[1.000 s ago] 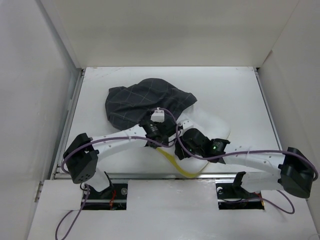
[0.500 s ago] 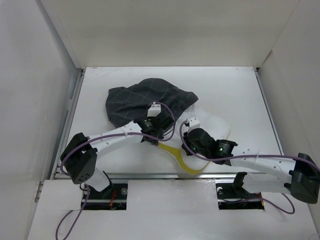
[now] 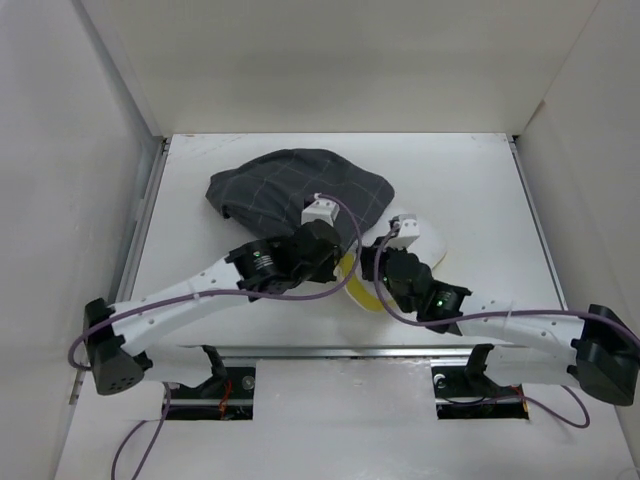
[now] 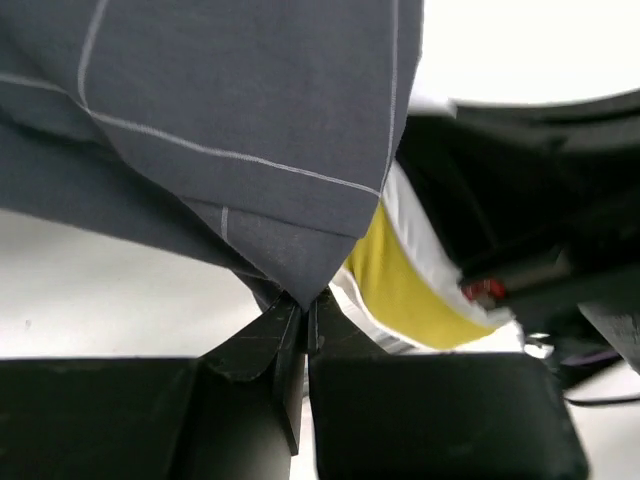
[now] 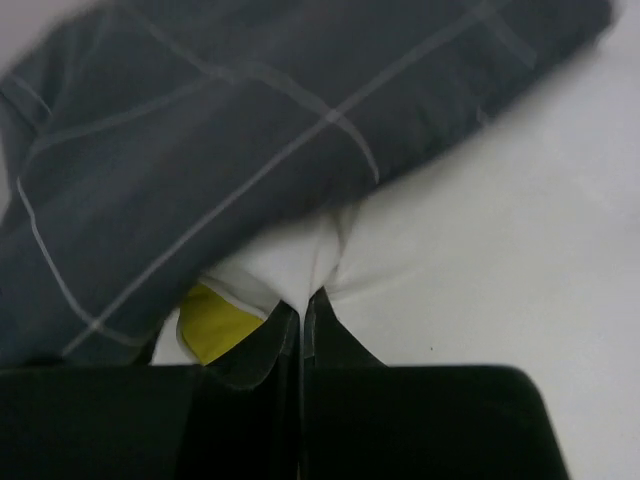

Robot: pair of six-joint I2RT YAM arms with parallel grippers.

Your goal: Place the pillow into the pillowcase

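The dark grey grid-patterned pillowcase (image 3: 290, 185) lies at the table's back left, its near edge draped over the pillow (image 3: 428, 242). Only the pillow's right end and yellow edge (image 3: 357, 287) show. My left gripper (image 3: 335, 258) is shut on a corner of the pillowcase (image 4: 250, 100), pinched at the tips (image 4: 303, 297), with the pillow's yellow edge (image 4: 410, 285) just to its right. My right gripper (image 3: 375, 262) is shut on a fold of white pillow cloth (image 5: 300, 250) at its tips (image 5: 304, 303), below the pillowcase (image 5: 250, 130). The two grippers sit close together.
White walls stand on the left (image 3: 60, 200), back and right (image 3: 590, 180) of the white table (image 3: 470, 170). A metal rail (image 3: 330, 350) runs along the table's near edge. The right arm's dark body (image 4: 530, 200) crowds the left wrist view.
Both grippers have shut, the left on the pillowcase and the right on the pillow. Both arms have reached farther back, and the pillowcase now covers more of the pillow.
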